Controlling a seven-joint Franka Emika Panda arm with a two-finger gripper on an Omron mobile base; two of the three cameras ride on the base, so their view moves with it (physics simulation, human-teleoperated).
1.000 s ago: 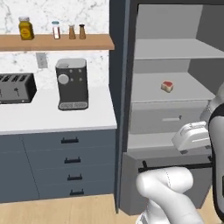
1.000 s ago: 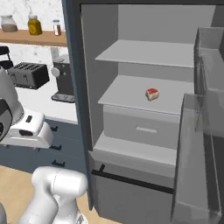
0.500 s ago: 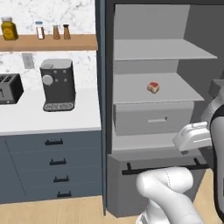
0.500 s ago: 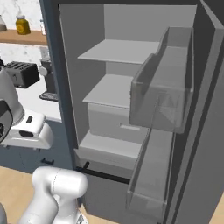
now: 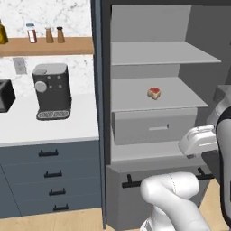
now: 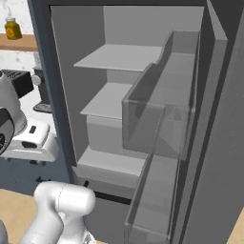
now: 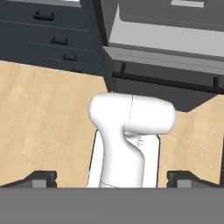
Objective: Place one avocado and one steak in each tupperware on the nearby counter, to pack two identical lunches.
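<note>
A small red and white steak [image 5: 154, 93] lies on the middle shelf of the open fridge [image 5: 158, 54], above a grey drawer [image 5: 153, 127]. The white counter [image 5: 45, 128] over dark drawers stretches to the left of the fridge. My gripper [image 7: 112, 178] points down at the wooden floor in front of the fridge, its two dark fingertips [image 7: 43, 177] far apart, open with nothing between them. The white hand [image 5: 198, 140] hovers low at the fridge's front right, well below the steak. Avocado and tupperware are out of view.
A coffee machine [image 5: 53, 90] and a toaster [image 5: 5, 95] stand on the counter, under a wooden shelf [image 5: 45, 45] with bottles. The swung-out fridge door [image 6: 162, 119] with clear bins stands close on the right and hides the shelves behind it.
The whole picture has slid left, so the base has driven right along the counter toward the fridge. The door bins now cover the steak in the right base view.
</note>
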